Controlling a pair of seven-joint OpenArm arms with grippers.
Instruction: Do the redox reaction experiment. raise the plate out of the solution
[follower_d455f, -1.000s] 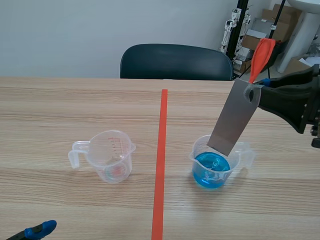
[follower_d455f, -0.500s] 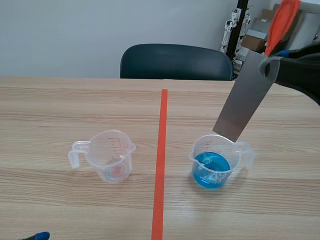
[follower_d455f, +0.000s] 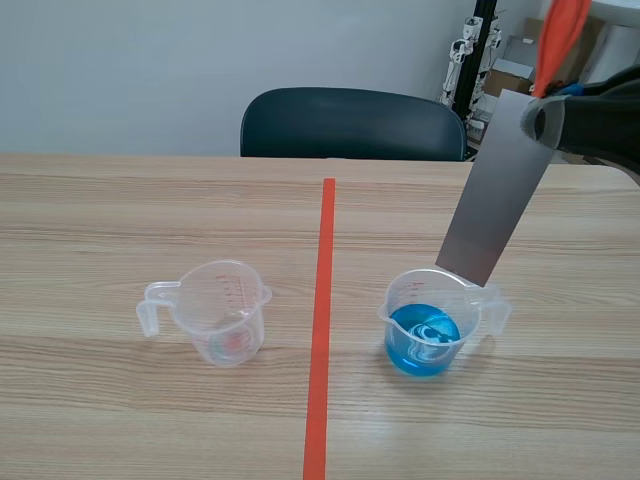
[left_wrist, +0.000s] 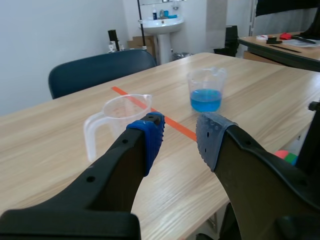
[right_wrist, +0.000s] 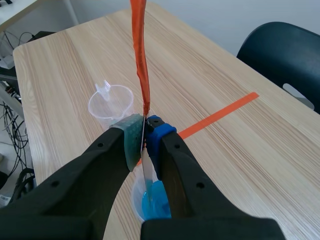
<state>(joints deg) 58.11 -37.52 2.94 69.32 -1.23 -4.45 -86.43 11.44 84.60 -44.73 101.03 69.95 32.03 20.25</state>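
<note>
Two jugs: an empty jug (follower_d455f: 225, 312), and blue solution (follower_d455f: 422, 342) in the second jug (follower_d455f: 400, 300); my right gripper (right_wrist: 145, 131) pinches the plate (follower_d455f: 495, 190), my left gripper (left_wrist: 180, 135) is nearly closed.

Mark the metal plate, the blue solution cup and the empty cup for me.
metal plate (follower_d455f: 495, 190), scene view, middle of its flat face.
blue solution cup (follower_d455f: 400, 300), scene view, clear wall above the liquid.
empty cup (follower_d455f: 228, 312), scene view, front wall.

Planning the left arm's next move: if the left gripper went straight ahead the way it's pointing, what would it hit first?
Likely the empty clear cup, just ahead of the nearly closed left gripper and off its centre line; the cup of blue solution stands farther. Depth unclear.
</note>
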